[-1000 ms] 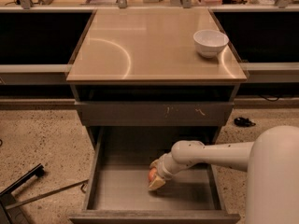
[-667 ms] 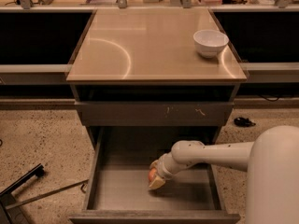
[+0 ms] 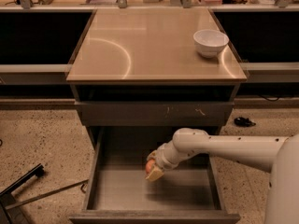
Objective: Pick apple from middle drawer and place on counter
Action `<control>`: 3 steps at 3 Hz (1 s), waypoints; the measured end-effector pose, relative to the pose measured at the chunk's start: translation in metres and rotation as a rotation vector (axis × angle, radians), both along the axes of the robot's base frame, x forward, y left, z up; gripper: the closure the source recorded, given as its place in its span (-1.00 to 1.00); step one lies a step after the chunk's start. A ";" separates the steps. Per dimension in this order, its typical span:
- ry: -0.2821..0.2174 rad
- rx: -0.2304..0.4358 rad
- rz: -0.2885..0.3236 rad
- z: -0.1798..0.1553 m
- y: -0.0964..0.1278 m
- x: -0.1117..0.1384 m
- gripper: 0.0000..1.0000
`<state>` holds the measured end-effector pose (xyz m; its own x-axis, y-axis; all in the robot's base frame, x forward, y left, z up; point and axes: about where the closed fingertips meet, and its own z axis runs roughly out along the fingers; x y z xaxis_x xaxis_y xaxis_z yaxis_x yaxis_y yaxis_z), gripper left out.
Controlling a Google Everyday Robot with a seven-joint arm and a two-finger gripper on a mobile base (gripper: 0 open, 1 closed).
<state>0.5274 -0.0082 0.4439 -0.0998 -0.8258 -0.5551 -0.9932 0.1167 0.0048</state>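
**Figure: The apple starting up off the floor of the middle drawer**

Set against the views of a second ago, we are seeing the gripper and the apple sitting a little higher in the frame and slightly toward 11 o'clock. The middle drawer is staying pulled out, and nothing else is shifting. The change is small, and we are reading it as the start of the lift: the apple is moving with the gripper rather than lying where it was. In our judgement the pick is nearly done, while the carry upward and the placing on the counter are not yet begun.

The arm is reaching in from 3 o'clock. The gripper is hanging inside the open drawer, just right of its centre and below the closed scratched drawer front. Its jaws are standing narrow, closed on the apple. We are seeing the red-orange fruit at the 10 o'clock side of a pale finger pad, touching it. The other finger is showing at the fruit's upper side, and we are inferring the two-sided hold from the fruit rising with the gripper.

The counter is lying well apart at 12 o'clock, with a white bowl standing near its 2 o'clock corner.
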 end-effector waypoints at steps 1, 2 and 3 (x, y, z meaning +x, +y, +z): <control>0.014 0.024 0.069 0.070 0.016 -0.008 1.00; 0.012 0.024 0.068 0.069 0.016 -0.007 1.00; 0.014 0.008 0.081 0.077 0.020 -0.007 1.00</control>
<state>0.5201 0.0119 0.5212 -0.0400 -0.8267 -0.5612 -0.9992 0.0355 0.0190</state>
